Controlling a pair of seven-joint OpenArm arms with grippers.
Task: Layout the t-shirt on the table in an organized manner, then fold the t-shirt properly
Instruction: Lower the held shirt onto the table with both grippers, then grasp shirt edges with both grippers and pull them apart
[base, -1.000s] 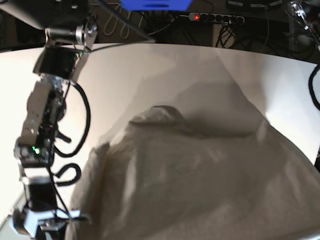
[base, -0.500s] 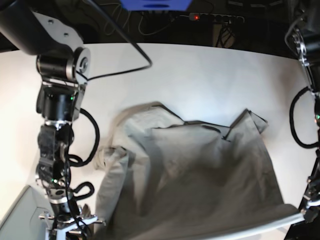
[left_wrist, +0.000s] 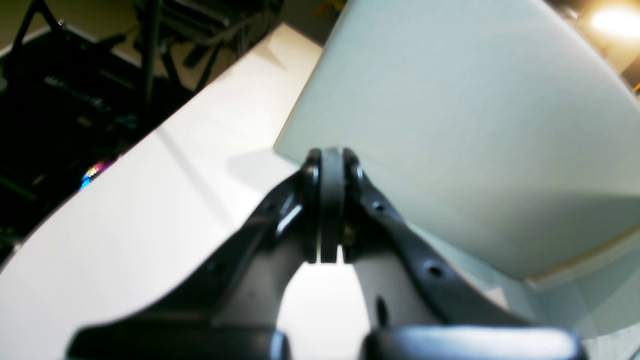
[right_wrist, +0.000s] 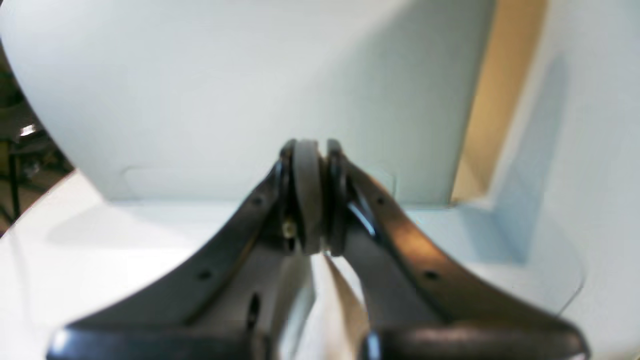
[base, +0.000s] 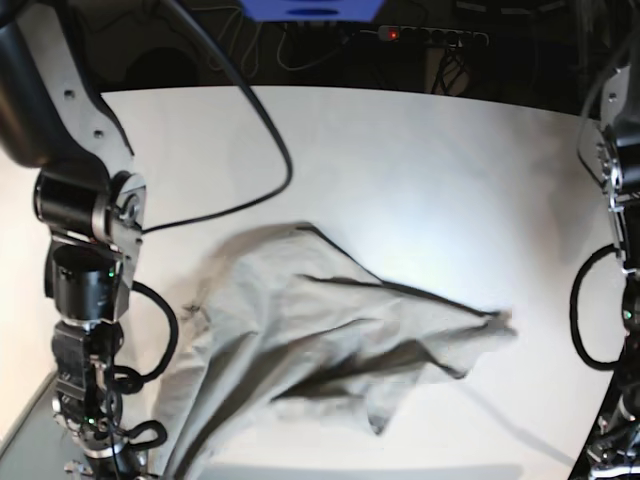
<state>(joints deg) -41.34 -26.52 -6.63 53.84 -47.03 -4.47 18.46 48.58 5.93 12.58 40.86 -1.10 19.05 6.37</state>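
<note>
The grey-beige t-shirt (base: 330, 360) lies crumpled on the white table (base: 400, 170), bunched in folds, with one point reaching right and its lower left edge running off the bottom of the base view. My left gripper (left_wrist: 330, 200) is shut with its pads pressed together and no cloth showing between them. It hovers over the table (left_wrist: 150, 200). My right gripper (right_wrist: 312, 195) is also shut, but with cloth showing in it. In the base view both grippers are cut off by the bottom edge, and only the arms show at left and right.
A pale grey box (left_wrist: 475, 125) stands close in front of the left gripper. Another (right_wrist: 225, 90) fills the right wrist view, and its corner (base: 20, 440) shows at the bottom left. A black cable (base: 250, 150) hangs from my arm above the table. A power strip (base: 430, 36) sits beyond the far edge.
The shirt, held up and spread towards the camera before, has dropped onto the table in a crumpled heap. Its right side has fallen inwards, and both arms have shifted.
</note>
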